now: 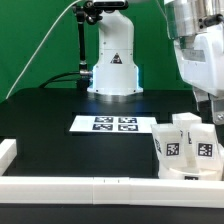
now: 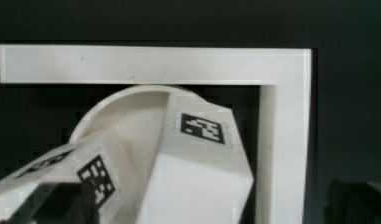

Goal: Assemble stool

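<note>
The stool parts (image 1: pixel 186 146) are white blocky legs with black-and-white tags. They stand bunched at the exterior view's right, against the white front wall (image 1: pixel 90 186). In the wrist view a tagged white leg (image 2: pixel 201 140) rises over a rounded white piece (image 2: pixel 119 112), inside the corner of the wall (image 2: pixel 286 110). I cannot make out the disc seat as a whole. My gripper (image 1: pixel 206 112) hangs just over the top of the legs. In the wrist view my gripper (image 2: pixel 201 208) has dark fingers (image 2: pixel 38 205) far apart, one on each side of the white leg.
The marker board (image 1: pixel 113 124) lies flat mid-table in front of the robot base (image 1: pixel 112 60). A white wall runs along the front and up the exterior view's left side (image 1: pixel 8 152). The table (image 1: pixel 60 145) is black.
</note>
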`<state>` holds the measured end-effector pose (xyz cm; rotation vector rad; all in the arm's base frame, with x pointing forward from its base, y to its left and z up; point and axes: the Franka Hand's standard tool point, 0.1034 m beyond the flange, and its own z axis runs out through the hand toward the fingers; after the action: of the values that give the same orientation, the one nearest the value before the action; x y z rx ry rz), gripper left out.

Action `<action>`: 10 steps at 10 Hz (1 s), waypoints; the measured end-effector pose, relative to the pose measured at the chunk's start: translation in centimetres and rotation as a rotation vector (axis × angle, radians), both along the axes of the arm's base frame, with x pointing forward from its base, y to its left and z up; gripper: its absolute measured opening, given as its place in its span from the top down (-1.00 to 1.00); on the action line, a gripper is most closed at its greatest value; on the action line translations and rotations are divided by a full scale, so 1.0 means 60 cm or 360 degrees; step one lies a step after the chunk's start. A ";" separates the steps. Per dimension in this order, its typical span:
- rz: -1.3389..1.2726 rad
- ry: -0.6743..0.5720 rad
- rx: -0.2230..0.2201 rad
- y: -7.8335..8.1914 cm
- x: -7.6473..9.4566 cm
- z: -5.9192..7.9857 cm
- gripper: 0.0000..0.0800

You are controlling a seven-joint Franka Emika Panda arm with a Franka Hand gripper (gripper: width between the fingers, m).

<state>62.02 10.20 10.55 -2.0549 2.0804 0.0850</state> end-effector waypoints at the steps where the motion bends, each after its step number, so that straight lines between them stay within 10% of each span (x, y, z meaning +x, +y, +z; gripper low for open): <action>1: 0.0024 -0.0002 -0.0005 0.001 -0.001 -0.002 -0.62; 4: 0.0753 -0.0076 -0.0158 0.004 -0.001 -0.010 -0.62; 10: 0.1531 -0.0204 -0.0250 0.013 0.001 -0.008 -0.62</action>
<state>62.11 10.98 10.04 -2.8602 0.8899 -0.0633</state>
